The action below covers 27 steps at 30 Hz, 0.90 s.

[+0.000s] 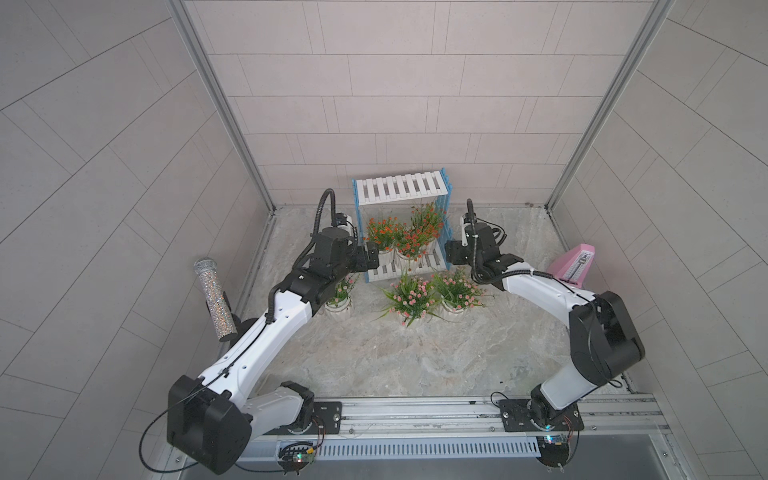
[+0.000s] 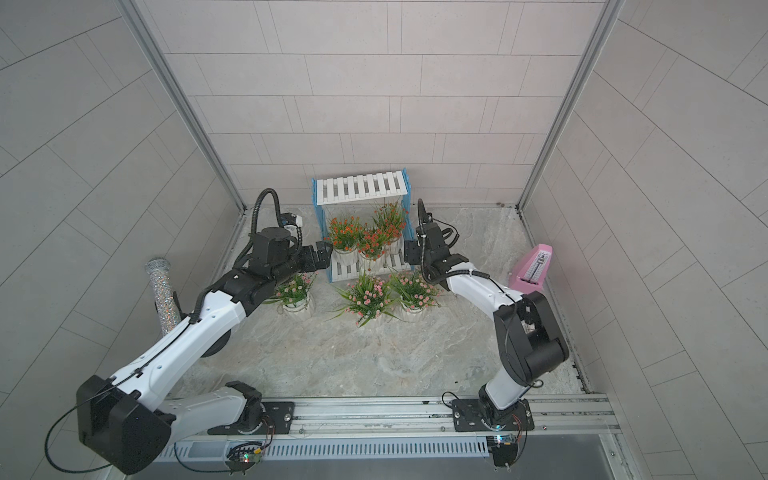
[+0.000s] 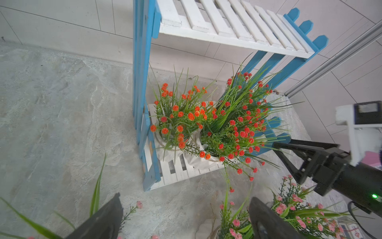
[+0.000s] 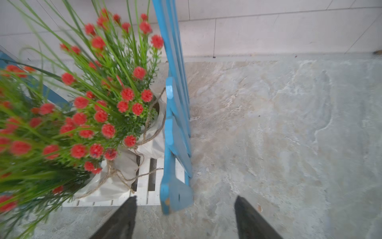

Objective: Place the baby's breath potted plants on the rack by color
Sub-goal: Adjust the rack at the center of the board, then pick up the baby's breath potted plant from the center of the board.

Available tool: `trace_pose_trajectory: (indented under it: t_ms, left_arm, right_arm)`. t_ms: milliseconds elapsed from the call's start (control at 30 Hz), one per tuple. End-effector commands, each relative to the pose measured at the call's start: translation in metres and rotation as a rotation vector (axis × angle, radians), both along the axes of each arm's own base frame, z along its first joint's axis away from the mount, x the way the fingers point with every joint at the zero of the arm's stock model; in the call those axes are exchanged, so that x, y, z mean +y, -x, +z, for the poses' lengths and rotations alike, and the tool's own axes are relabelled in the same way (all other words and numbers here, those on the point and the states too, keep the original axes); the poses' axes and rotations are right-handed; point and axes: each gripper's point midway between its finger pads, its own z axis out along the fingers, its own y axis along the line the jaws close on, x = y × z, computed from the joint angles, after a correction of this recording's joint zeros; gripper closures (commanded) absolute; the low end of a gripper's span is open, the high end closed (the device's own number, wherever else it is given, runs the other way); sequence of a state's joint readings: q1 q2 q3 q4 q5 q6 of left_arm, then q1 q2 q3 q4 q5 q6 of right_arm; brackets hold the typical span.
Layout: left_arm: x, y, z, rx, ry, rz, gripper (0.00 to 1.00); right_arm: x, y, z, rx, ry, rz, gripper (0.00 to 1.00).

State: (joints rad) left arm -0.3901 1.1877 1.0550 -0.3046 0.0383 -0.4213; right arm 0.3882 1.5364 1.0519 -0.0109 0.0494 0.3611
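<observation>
The rack point(image 1: 401, 189) stands against the back wall. Three baby's breath potted plants with red-orange blossoms point(image 1: 382, 232) point(image 1: 411, 243) point(image 1: 428, 218) crowd its lower shelf. Its upper shelf holds nothing. Three pink-blossomed plants point(image 1: 343, 291) point(image 1: 409, 297) point(image 1: 457, 291) stand on the floor in front of the rack. My left gripper point(image 1: 372, 257) hovers open at the rack's left side panel, above the left pink plant. My right gripper point(image 4: 186, 217) is open beside the rack's right side panel point(image 4: 175, 124), holding nothing. The nearest red-orange plant point(image 4: 99, 103) sits just inside that panel.
A pink metronome point(image 1: 575, 266) stands by the right wall. A glittery microphone point(image 1: 214, 299) stands on a stand at the left wall. The arms' base rail point(image 1: 415, 411) runs along the front edge. Marble floor stretches between the pink plants and the rail.
</observation>
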Motion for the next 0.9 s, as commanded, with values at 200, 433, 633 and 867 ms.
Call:
trace_pose_trajectory:
  t_ms: [200, 433, 633, 867]
  left_arm:
    - [0.057, -0.03, 0.017, 0.149, 0.121, 0.094, 0.01]
    - [0.106, -0.038, 0.013, 0.189, 0.173, 0.214, 0.01]
    - [0.131, -0.023, 0.013, 0.171, 0.129, 0.307, 0.01]
    - [0.143, -0.011, 0.018, 0.128, 0.119, 0.367, 0.01]
  right_arm:
    - [0.071, 0.067, 0.12, -0.208, -0.083, 0.36, 0.11]
    - [0.194, 0.15, 0.077, -0.151, -0.02, 0.758, 0.1]
    - [0.261, 0.188, 0.029, -0.126, 0.014, 0.899, 0.09]
    - [0.319, 0.189, -0.018, -0.127, 0.024, 0.932, 0.01]
